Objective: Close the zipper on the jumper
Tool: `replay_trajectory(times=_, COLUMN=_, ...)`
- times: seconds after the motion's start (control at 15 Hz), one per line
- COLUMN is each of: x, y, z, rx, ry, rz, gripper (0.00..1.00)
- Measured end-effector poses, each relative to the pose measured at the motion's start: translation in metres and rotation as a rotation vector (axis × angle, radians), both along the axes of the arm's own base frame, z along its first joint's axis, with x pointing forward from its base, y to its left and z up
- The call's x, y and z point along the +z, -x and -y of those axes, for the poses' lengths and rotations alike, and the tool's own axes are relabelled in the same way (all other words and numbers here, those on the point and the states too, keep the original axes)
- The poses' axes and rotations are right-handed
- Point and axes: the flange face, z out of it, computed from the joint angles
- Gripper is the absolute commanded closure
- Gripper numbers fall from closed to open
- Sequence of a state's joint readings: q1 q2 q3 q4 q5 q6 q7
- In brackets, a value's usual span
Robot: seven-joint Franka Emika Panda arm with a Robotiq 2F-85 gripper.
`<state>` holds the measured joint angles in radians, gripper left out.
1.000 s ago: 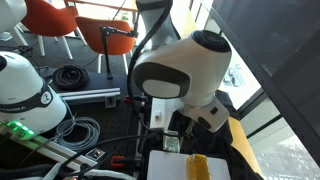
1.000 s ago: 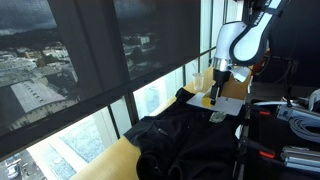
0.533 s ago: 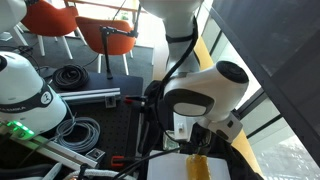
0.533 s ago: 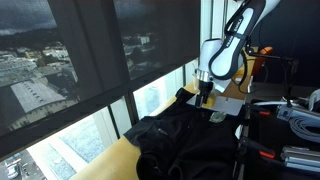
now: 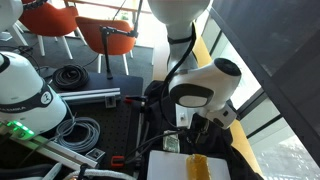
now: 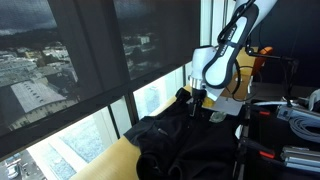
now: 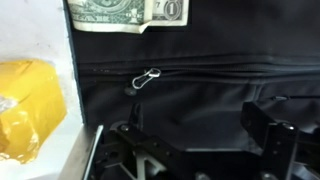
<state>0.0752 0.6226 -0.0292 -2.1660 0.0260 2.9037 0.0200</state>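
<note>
The black jumper (image 6: 178,135) lies crumpled on the yellow table by the window; it also shows in the wrist view (image 7: 200,100). Its zipper (image 7: 220,70) runs as a thin seam across the fabric, with a small metal pull (image 7: 147,78) at its left part. My gripper (image 7: 195,135) hovers just above the fabric below the zipper line, jaws open and empty. In both exterior views the gripper (image 6: 198,97) (image 5: 196,124) hangs over the jumper's end by the white sheet, near the collar. The zipper cannot be made out in the exterior views.
A white sheet (image 6: 228,104) lies beside the jumper, with a yellow object (image 7: 25,108) (image 5: 197,166) on it; a dollar bill (image 7: 125,12) lies on the black fabric. The window (image 6: 90,70) borders the table. Coiled cables (image 5: 70,76) and orange chairs (image 5: 50,20) stand behind.
The arm has moved from over the white sheet toward the window side and lower, so the gripper now hangs over the jumper. The jaws stay open.
</note>
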Motion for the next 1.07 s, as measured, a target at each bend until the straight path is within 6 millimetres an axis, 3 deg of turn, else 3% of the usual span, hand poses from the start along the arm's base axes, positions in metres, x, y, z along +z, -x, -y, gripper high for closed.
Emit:
replay_trajectory(times=0.2, x=0.002, y=0.004, z=-0.007, rx=-0.021, ry=0.018, rz=-0.026, gripper=0.00)
replay_trajectory(times=0.4, x=0.010, y=0.011, z=-0.001, rx=-0.037, ry=0.035, rz=-0.050, gripper=0.00)
replay_trajectory(times=1.07, x=0.007, y=0.029, z=0.042, rx=-0.089, ry=0.048, rz=-0.087, gripper=0.00)
